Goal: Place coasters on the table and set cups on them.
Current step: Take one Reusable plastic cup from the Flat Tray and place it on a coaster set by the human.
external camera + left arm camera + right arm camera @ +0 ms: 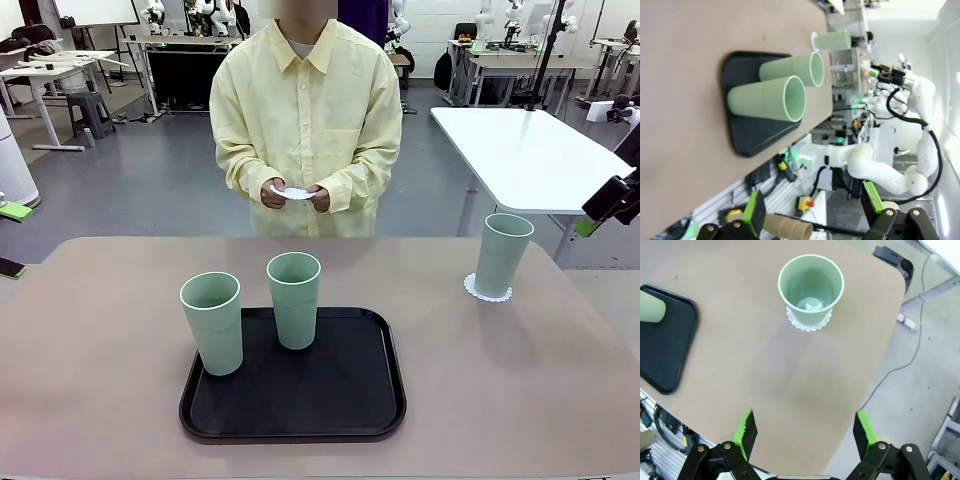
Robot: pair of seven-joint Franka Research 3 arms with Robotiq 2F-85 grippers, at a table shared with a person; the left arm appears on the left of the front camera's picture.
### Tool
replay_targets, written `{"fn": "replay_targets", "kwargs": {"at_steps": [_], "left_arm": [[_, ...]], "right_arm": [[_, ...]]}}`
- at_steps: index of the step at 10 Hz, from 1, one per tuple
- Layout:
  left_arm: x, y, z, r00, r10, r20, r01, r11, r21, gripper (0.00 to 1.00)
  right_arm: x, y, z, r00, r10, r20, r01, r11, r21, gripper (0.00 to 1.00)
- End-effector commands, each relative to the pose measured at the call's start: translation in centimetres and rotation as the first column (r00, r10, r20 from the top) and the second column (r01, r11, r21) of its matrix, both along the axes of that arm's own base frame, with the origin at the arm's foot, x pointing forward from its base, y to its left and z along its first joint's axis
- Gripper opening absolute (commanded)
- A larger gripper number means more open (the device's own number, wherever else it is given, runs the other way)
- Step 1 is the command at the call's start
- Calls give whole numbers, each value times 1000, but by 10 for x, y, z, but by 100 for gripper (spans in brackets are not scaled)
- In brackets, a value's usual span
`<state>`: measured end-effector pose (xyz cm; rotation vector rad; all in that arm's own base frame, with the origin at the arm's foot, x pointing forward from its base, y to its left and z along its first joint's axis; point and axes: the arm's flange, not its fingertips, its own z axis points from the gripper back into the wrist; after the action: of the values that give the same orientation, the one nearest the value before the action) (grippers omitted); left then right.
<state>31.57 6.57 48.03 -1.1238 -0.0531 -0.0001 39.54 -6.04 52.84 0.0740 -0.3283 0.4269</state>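
Cups are all standing upright, long axes vertical, mouths facing up. Two cups (pixel 212 322) are sitting apart on the black tray (pixel 300 410) at the near middle of the table (pixel 90 350). Farther right, the third cup (pixel 502 255) is resting on a coaster (pixel 487 293). The left fingers (pixel 756 212) and right fingers (pixel 747 429) are gaping wide, gripping nothing. Beyond the table, the person's hands (pixel 272 194) are holding another coaster (pixel 293 192).

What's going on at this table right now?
One cup already stands on a coaster at the far right of the table. The other two cups stand on the black tray. The person holds another coaster. The left gripper and right gripper are open, holding nothing.
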Motion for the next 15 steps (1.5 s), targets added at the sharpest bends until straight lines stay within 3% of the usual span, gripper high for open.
{"fn": "replay_targets", "kwargs": {"at_steps": [1, 3, 4, 5, 7, 8, 9, 11, 13, 15], "left_arm": [[0, 1, 1, 1000, -3, 18, 3, 1000, -17, 100], [0, 1, 1, 1000, -3, 18, 3, 1000, -17, 100], [0, 1, 1, 1000, -3, 18, 3, 1000, -17, 100], [0, 1, 1, 1000, -3, 18, 3, 1000, -17, 100], [0, 1, 1, 1000, -3, 18, 3, 1000, -17, 100], [0, 1, 1, 1000, -3, 18, 3, 1000, -17, 100], [0, 1, 1, 1000, -3, 18, 3, 1000, -17, 100], [0, 1, 1, 1000, -3, 18, 3, 1000, -17, 100], [0, 1, 1, 1000, -3, 18, 3, 1000, -17, 100], [0, 1, 1, 1000, -3, 18, 3, 1000, -17, 100]], "right_arm": [[0, 0, 0, 1000, 0, 0, 0, 1000, 0, 100], [-48, -20, -37, 985, -35, -168, 62, 986, 157, 100], [-54, -32, -46, 982, -16, -187, 58, 974, 220, 100], [-50, -48, -49, 983, 24, -182, 48, 924, 379, 100], [-43, -100, -56, 978, 172, -118, -21, 647, 762, 100], [-46, -131, -56, 979, 181, -91, -18, 527, 849, 100], [-48, -161, -56, 986, 145, -77, 4, 446, 895, 100], [-49, -220, -57, 995, 53, -88, 63, 364, 929, 100], [-52, -254, -60, 987, 69, -146, 112, 361, 926, 100], [-58, -274, -61, 974, 122, -191, 124, 414, 902, 100]]}}
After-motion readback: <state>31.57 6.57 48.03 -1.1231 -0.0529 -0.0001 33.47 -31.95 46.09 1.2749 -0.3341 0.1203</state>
